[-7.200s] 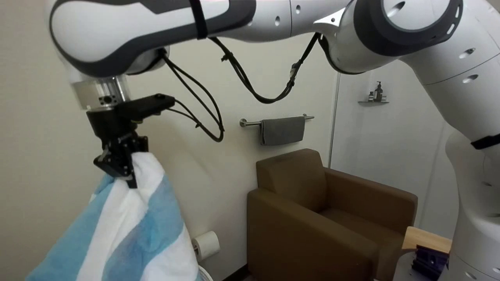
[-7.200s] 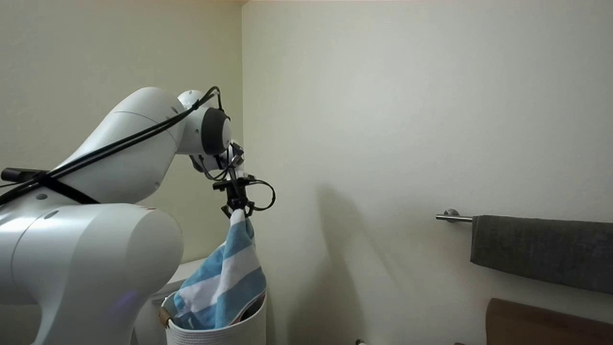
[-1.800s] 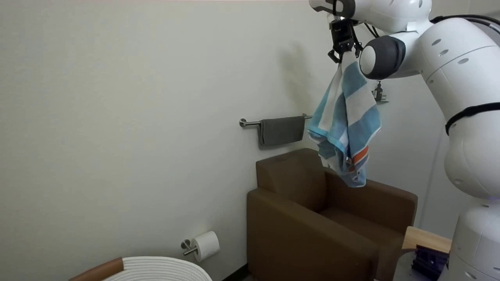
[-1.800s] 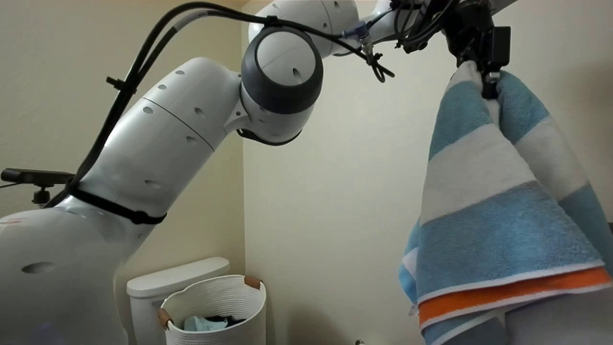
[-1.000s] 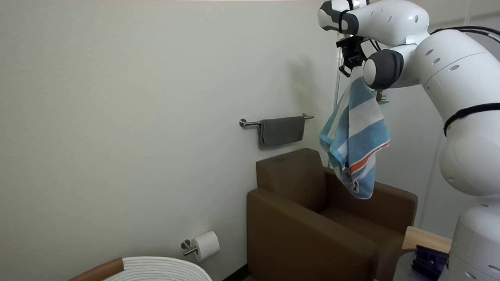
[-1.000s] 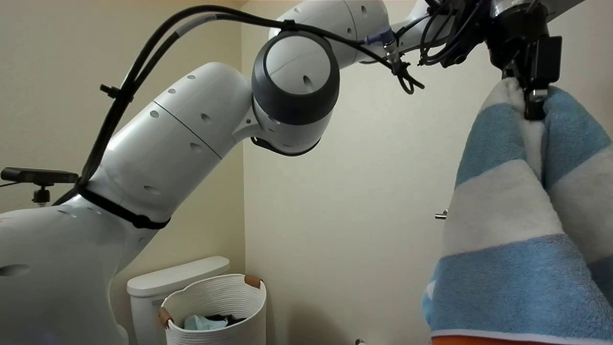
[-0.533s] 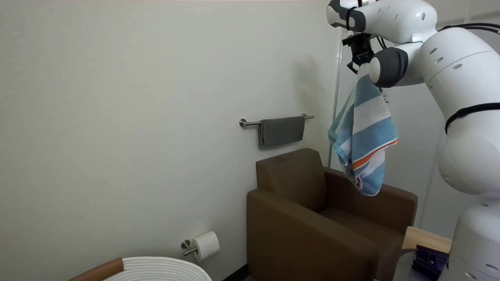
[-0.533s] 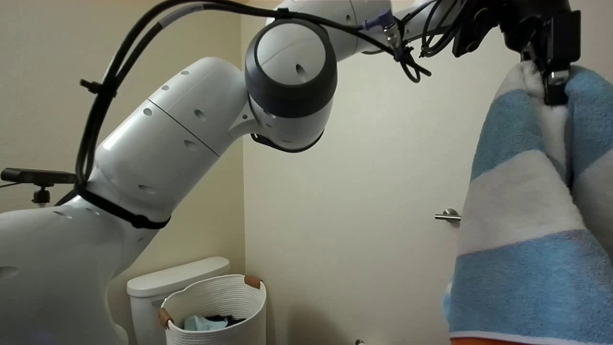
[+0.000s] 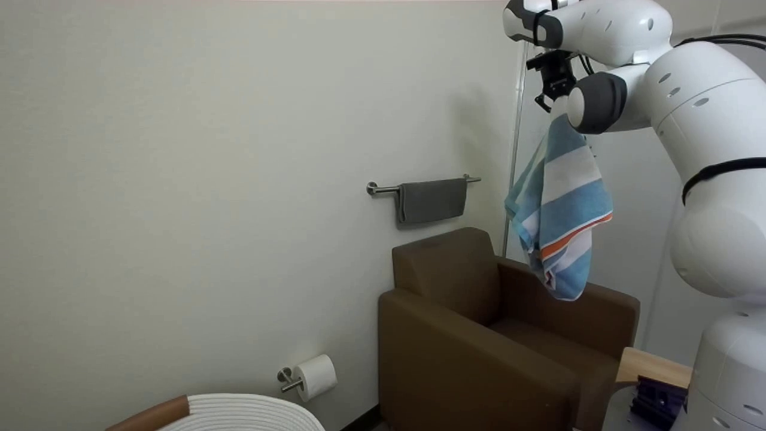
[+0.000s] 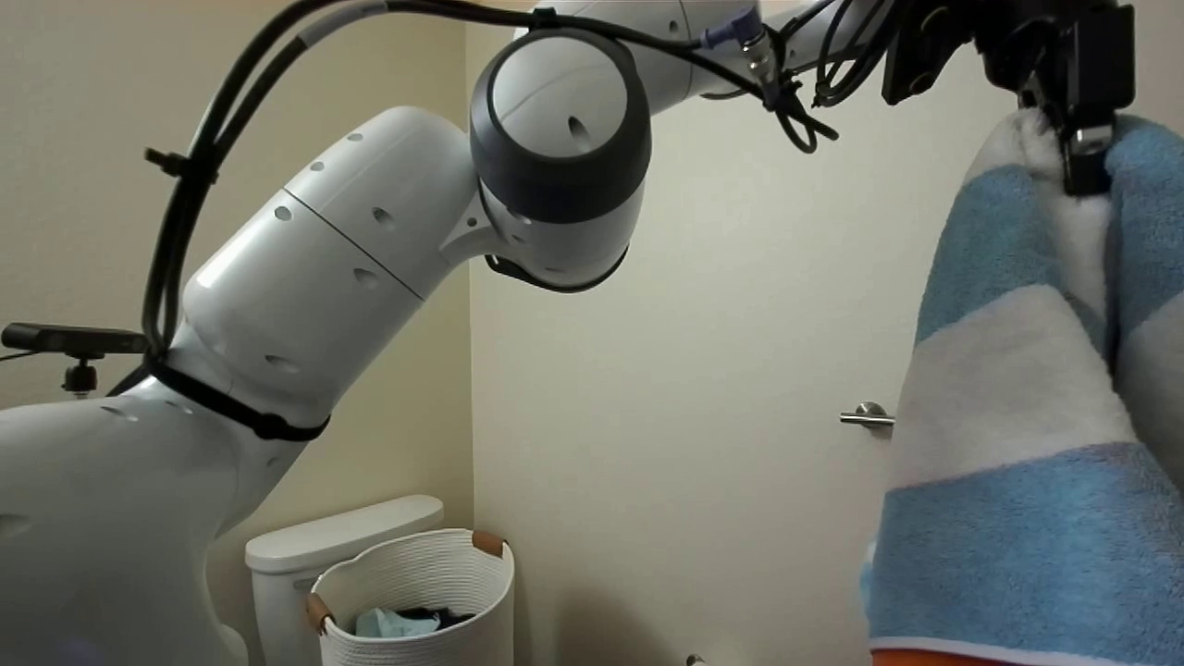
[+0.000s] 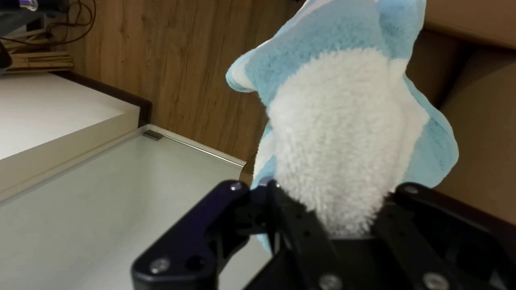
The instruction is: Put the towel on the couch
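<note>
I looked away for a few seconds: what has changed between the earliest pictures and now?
The gripper has carried the towel away from the basket toward the couch: up and to the right in both exterior views. It has kept hold of the towel; nothing was let go. The couch, basket and gray towel stayed put.

Soft shadow (image 9: 474,123) on the wall (image 9: 209,179)

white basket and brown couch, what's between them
In an exterior view, a toilet paper roll on its wall holder, plus a strip of dark baseboard, shows between the white basket and the brown couch.
</note>
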Action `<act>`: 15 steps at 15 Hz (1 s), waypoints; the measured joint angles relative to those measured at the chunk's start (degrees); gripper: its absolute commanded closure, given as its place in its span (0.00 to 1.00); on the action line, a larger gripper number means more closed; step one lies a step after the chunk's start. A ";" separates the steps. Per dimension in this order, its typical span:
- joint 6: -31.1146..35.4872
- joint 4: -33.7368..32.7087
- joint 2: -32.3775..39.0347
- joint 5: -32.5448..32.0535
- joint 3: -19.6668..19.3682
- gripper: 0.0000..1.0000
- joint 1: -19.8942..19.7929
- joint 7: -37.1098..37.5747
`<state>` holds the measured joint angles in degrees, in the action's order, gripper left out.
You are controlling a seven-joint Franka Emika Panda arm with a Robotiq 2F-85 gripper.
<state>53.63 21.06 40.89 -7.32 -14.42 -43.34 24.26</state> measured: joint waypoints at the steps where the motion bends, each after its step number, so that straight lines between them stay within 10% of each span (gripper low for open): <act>1: 0.00 0.00 0.00 0.00 0.00 0.90 0.00 0.00; 9: -7.56 -0.15 -2.84 1.01 0.94 0.90 10.50 8.25; 15: -9.38 -0.01 -3.62 1.71 0.12 0.84 8.12 10.10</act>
<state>44.25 21.05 37.27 -5.61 -14.30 -35.22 34.36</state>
